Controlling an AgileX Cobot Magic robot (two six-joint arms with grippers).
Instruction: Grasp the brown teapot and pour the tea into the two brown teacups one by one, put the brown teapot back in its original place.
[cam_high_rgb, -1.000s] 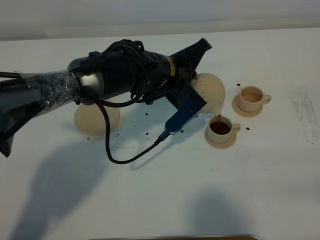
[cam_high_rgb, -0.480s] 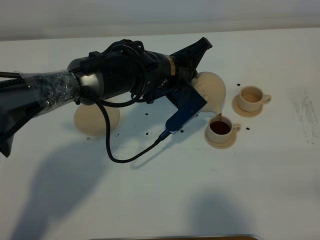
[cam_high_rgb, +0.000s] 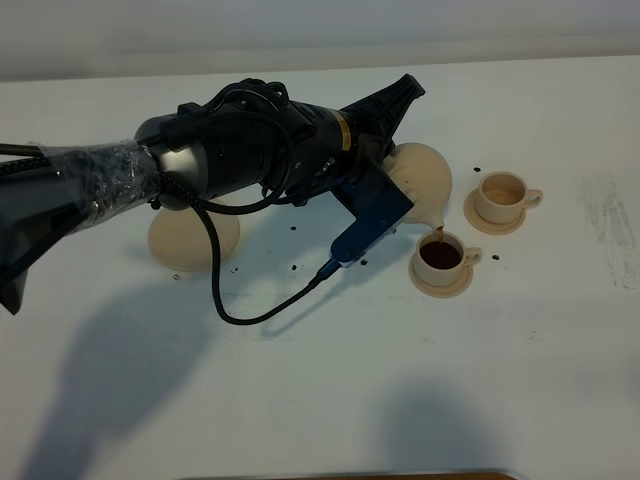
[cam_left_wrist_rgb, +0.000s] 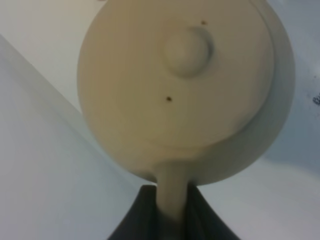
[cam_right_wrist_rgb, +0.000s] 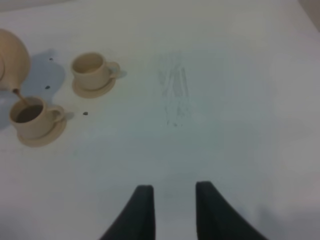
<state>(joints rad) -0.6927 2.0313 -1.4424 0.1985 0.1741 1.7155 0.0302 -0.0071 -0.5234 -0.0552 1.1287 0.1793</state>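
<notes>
My left gripper (cam_left_wrist_rgb: 172, 212) is shut on the loop handle of the brown teapot (cam_high_rgb: 424, 182), seen close from the lid side in the left wrist view (cam_left_wrist_rgb: 185, 85). The teapot is tilted and held above the table, its spout over the near teacup (cam_high_rgb: 441, 256), with a thin stream of dark tea running into it. That cup holds dark tea and stands on its saucer (cam_high_rgb: 440, 282). The second teacup (cam_high_rgb: 503, 196) stands on its saucer to the right and looks pale inside. The wide saucer (cam_high_rgb: 192, 238) lies bare at the left, partly under the arm. My right gripper (cam_right_wrist_rgb: 172, 200) is open and empty, out of the high view.
Small dark specks (cam_high_rgb: 294, 228) lie on the white table around the cups and under the arm. A black cable (cam_high_rgb: 235, 315) loops from the left arm back to its gripper. Faint grey smudges (cam_high_rgb: 605, 215) mark the table at the right.
The teapot keeps its tilt over the near cup and the tea stream goes on. Neither arm has visibly moved.
</notes>
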